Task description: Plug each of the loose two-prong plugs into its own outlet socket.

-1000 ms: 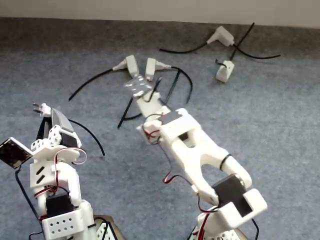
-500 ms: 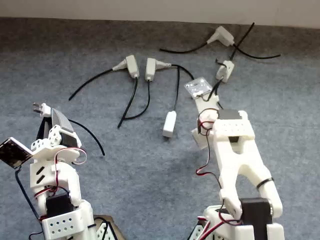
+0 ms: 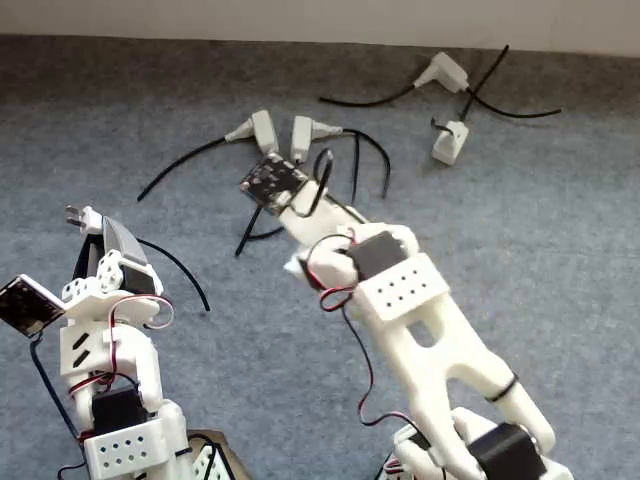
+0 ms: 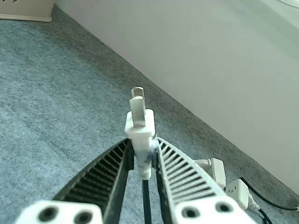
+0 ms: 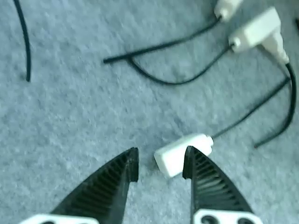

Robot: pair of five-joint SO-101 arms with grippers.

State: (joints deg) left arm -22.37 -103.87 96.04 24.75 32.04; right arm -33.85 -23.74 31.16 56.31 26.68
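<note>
Grey carpet [image 3: 560, 260] throughout, with a pale wall [image 3: 300, 18] along its far edge. At the near left corner my left arm stands folded upright. Its left gripper [image 4: 142, 145] is clamped on a two-prong plug [image 4: 139, 122], prongs raised off the carpet. My right arm stretches from the near edge to the centre. The right gripper [image 5: 161, 151] has its jaws apart, well above a white socket block [image 5: 183, 154] that lies on the carpet. Half a second ago this arm was lower; it has risen. The left arm is unchanged. Further white connectors [image 3: 262, 130] lie near the far edge.
</note>
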